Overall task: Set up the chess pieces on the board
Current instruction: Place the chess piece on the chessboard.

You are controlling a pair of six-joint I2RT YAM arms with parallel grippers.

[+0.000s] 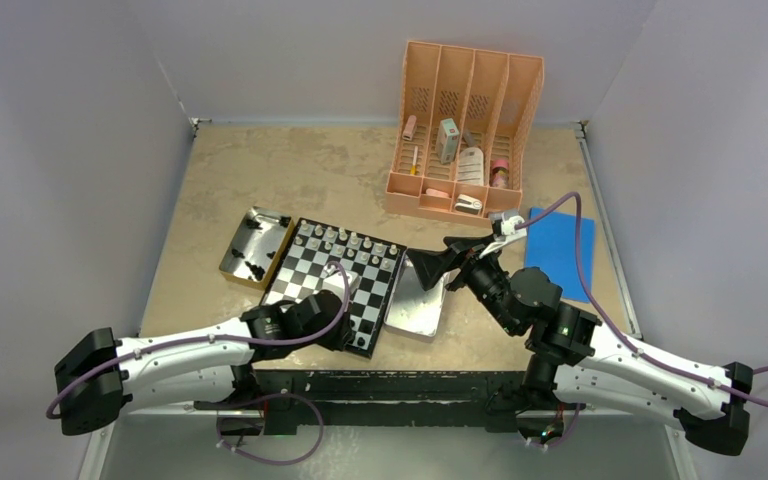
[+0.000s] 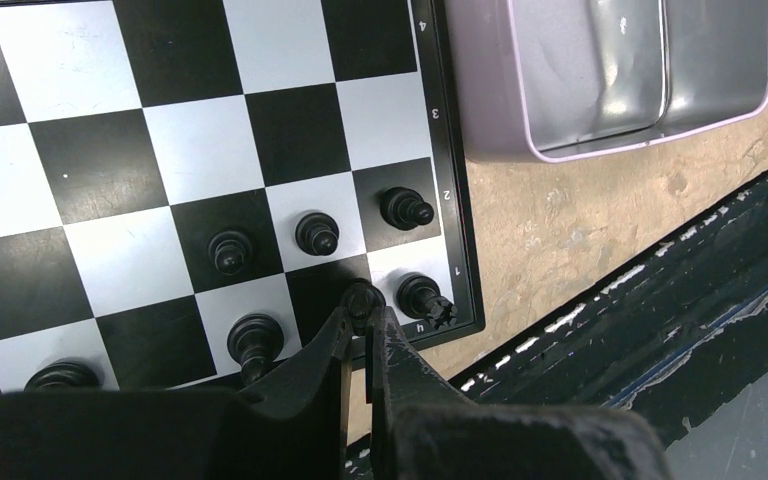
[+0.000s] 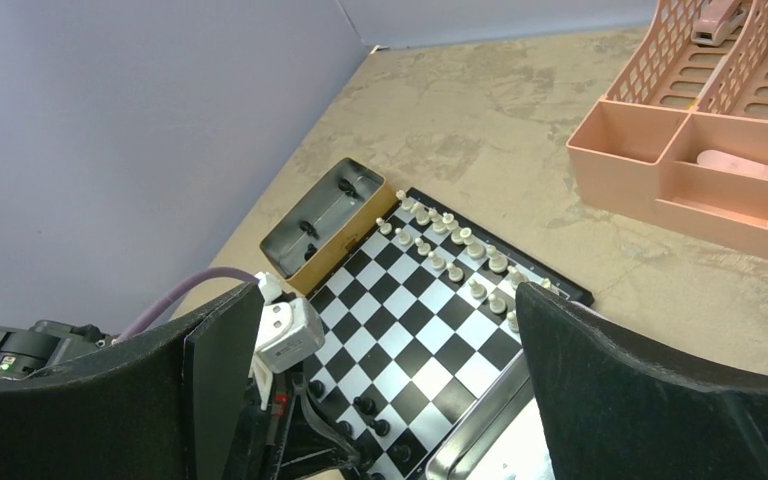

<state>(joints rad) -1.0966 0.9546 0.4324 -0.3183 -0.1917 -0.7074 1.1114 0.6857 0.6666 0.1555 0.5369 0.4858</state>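
The board (image 1: pixel 332 283) lies in front of my arms, with silvery-white chess pieces (image 1: pixel 348 241) along its far rows. My left gripper (image 2: pixel 365 318) is shut on a black chess piece (image 2: pixel 364 296) over the near-row black square beside the corner piece (image 2: pixel 425 297). I cannot tell if its base touches the square. More black pieces (image 2: pixel 316 233) stand on the near two rows. My right gripper (image 3: pixel 380 300) hangs open and empty above the silver tray right of the board, also seen from above as the right gripper (image 1: pixel 430 265).
A silver tray (image 1: pixel 415 305) lies against the board's right edge. Left of the board, a small metal tray (image 1: pixel 257 247) holds a few black pieces. A pink desk organizer (image 1: pixel 465 130) stands at the back and a blue sheet (image 1: pixel 560 250) lies at the right.
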